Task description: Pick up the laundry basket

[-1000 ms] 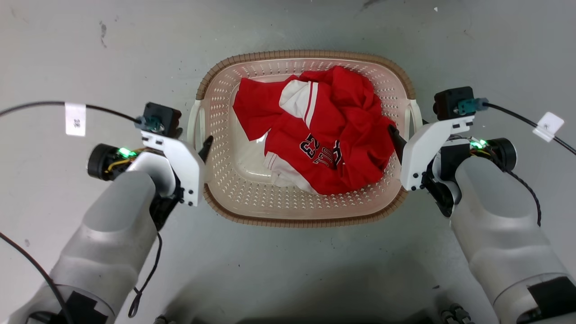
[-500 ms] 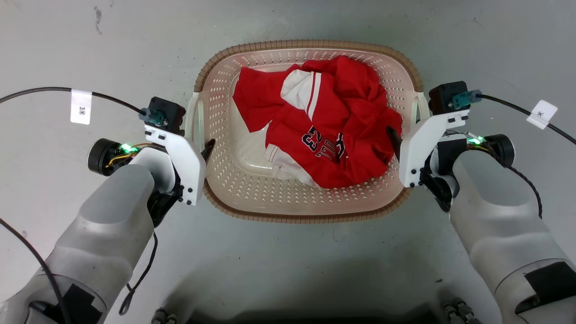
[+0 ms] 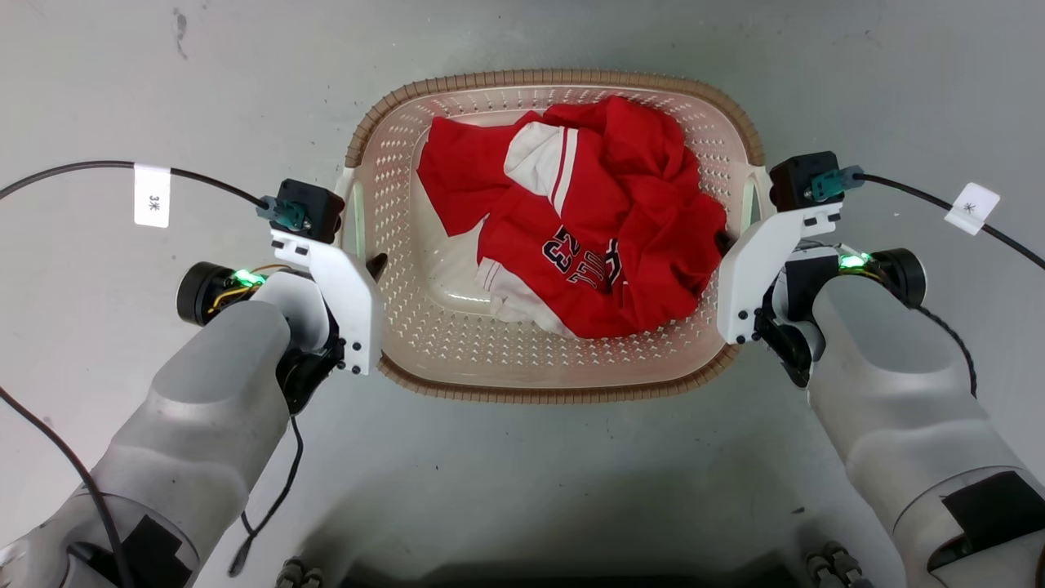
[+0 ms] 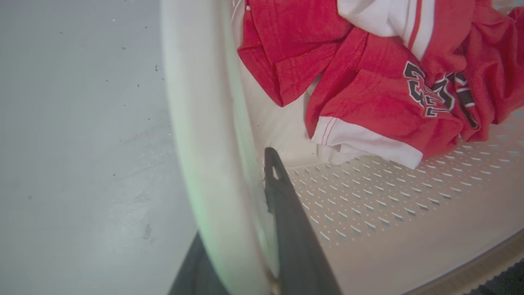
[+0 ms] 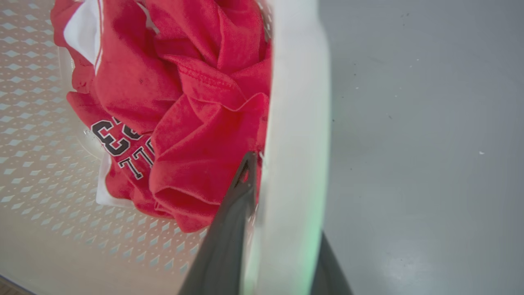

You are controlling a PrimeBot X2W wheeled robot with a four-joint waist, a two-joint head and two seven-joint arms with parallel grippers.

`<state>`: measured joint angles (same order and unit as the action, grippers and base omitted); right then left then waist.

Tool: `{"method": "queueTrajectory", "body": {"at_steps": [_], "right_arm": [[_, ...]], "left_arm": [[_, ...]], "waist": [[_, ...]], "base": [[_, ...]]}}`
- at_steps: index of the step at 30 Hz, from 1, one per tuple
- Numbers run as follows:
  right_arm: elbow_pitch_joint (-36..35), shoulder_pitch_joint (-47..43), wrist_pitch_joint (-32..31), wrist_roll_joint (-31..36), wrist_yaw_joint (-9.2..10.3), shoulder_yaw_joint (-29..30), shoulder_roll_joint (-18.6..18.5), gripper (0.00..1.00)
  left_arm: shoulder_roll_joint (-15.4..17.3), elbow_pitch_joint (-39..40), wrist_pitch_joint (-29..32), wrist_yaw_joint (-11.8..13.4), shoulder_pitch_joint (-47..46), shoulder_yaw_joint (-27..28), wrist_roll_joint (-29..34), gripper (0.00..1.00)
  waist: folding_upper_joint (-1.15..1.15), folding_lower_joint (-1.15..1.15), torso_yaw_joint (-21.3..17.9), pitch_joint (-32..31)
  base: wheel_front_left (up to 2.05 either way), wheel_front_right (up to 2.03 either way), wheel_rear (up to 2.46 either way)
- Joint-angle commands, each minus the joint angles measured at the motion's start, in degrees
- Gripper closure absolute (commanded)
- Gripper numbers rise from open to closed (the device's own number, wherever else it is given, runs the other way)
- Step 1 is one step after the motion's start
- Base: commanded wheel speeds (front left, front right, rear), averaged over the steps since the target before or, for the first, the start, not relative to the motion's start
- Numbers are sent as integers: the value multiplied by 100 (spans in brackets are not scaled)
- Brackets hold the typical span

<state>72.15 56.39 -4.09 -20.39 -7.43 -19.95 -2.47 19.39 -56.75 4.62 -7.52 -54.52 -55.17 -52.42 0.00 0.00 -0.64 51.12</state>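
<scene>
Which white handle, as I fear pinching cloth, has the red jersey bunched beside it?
The white plastic handle on the robot's right: the crumpled red jersey bunches up beside it, not the left handle.

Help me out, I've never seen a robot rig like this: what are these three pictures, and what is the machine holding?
This is a two-armed robot seen through its own cameras. The wide picture comes from its head, looking down at a grey floor. Below it is a cream basket with a brown rim and a crumpled red and white jersey inside. The other two pictures come from cameras on its wrists, each looking along that arm's two dark fingers. The left gripper has one finger inside the basket and one outside, closed on the white left handle. The right gripper clamps the right handle the same way. Whether the basket is off the floor, I cannot tell.
</scene>
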Motion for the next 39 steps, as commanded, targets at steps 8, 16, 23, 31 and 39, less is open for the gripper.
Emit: {"method": "queueTrajectory", "body": {"at_steps": [8, 16, 23, 31, 39], "right_arm": [[42, -106, -361, -163, -10, -320, -69, 100], [-62, -341, -1750, -510, -12, -950, -58, 100], [-311, -627, -2886, -936, -13, -1388, -59, 100], [-474, -834, -3925, -1501, -14, -1673, -48, 100], [-541, -1108, -4487, -1883, -18, -1971, -43, 100]], "left_arm": [[155, 40, 239, 10, 134, -380, -388, 100], [357, 485, 1335, 1, 584, -810, -1296, 100], [638, 882, 2041, -1, 880, -1108, -1906, 100], [919, 1240, 2772, -4, 1042, -1461, -2271, 100], [1043, 1484, 3373, -6, 1292, -1645, -2620, 100]], "waist": [[0, 0, -39, -507], [0, 0, -119, -1618], [0, 0, -180, -2635], [0, 0, -219, -3635], [0, 0, -292, -4607]], "base": [[0, 0, 0], [0, 0, 0], [0, 0, 0], [0, 0, 0], [0, 0, 0]]}}
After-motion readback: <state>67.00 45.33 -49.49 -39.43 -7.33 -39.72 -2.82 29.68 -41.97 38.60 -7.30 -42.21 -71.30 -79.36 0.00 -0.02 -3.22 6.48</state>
